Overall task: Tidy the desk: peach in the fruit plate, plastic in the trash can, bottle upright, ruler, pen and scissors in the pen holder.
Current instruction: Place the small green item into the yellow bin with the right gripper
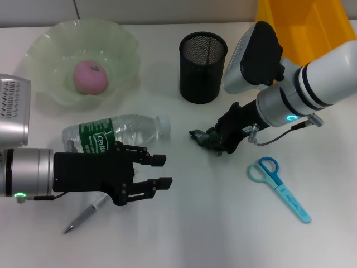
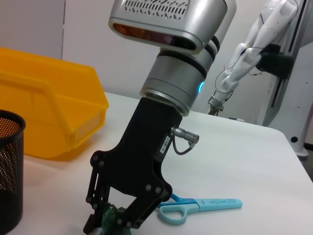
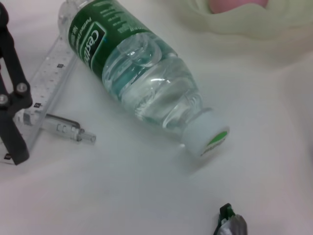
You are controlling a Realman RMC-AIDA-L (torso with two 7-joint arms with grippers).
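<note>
On the white counter (image 1: 212, 234), the peach (image 1: 90, 76) sits in the fruit plate (image 1: 50, 50) and the bottle (image 1: 114, 132) lies flat. The right pincer (image 1: 203, 137) is closing on crumpled plastic (image 1: 199, 135) beside the pen holder (image 1: 202, 67). The left pincer (image 1: 162, 171) hovers agape above the pen (image 1: 85, 214); scissors (image 1: 277, 186) lie apart.

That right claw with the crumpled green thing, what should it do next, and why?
Probably lift it off the table. The right gripper is still closing on the crumpled plastic, which sits low on the desk; the yellow bin, likely the trash can, stands behind it.
</note>
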